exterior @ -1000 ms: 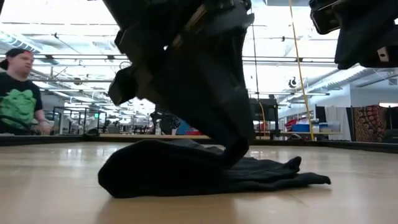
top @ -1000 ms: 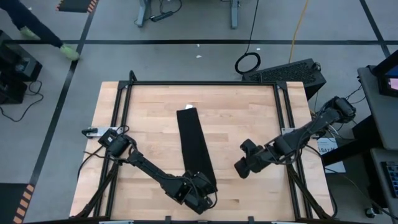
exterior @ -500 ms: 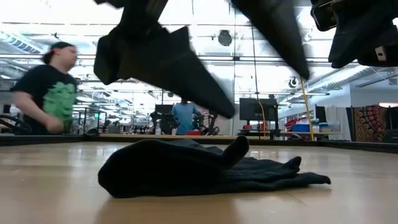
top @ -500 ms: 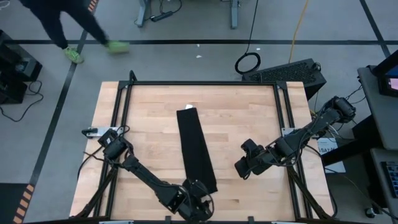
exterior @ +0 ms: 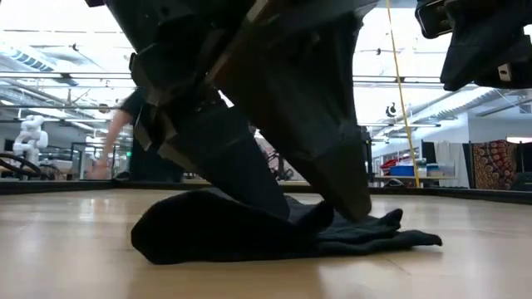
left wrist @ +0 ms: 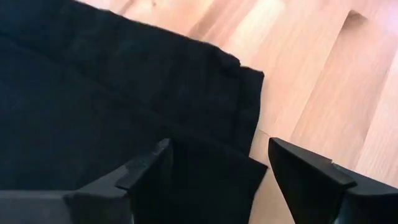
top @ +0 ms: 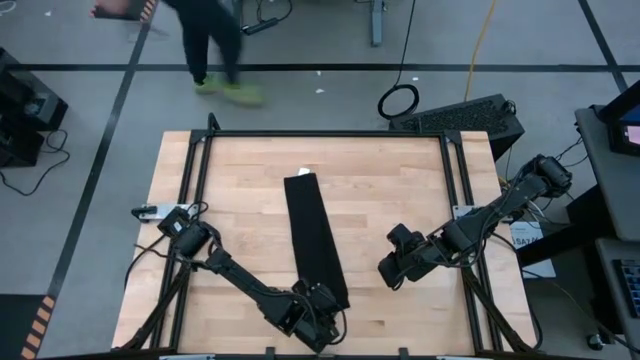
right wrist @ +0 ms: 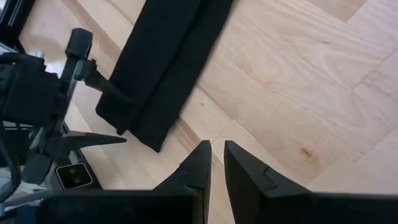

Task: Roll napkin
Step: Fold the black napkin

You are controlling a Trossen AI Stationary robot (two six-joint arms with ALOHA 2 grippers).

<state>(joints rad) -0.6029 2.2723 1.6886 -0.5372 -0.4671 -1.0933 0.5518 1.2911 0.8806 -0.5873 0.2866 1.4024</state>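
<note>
Black napkin (top: 312, 235) lies as a long folded strip mid-table, not yet rolled. The left gripper (top: 318, 318), fingers spread, descends on its near end; the right gripper (top: 392, 270) waits closed, right.

Left arm is reaching diagonally across the near side, its left gripper (top: 318, 322) pointing downward with fingers (left wrist: 311, 177) standing spread wide apart. Right arm is extending inward from the far-right corner, its right gripper (top: 390, 271) hovering with fingers (right wrist: 200, 165) sitting nearly together.
</note>
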